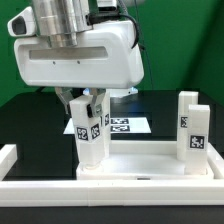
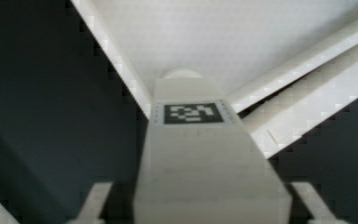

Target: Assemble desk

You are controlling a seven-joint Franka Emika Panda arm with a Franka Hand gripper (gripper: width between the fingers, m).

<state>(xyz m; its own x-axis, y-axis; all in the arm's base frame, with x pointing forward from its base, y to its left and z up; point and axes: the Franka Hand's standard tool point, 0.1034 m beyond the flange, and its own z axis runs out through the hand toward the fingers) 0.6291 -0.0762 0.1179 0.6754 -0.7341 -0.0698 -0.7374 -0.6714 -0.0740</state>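
The white desk top [image 1: 150, 165] lies flat near the front, its raised rim showing. Two tagged white legs stand upright at its corners on the exterior view's right. A third tagged leg [image 1: 90, 130] stands upright at the corner on the exterior view's left. My gripper [image 1: 88, 108] is straight above that leg, with one finger on each side of its upper part. In the wrist view the leg [image 2: 202, 150] fills the middle and the desk top [image 2: 247, 40] lies beyond it. The leg holds both fingers [image 2: 96, 205] apart, so my gripper [image 2: 201, 205] is closed on it.
The marker board [image 1: 122, 125] lies on the black table behind the desk top. White border rails run along the exterior view's left [image 1: 10, 155] and along the front [image 1: 110, 195].
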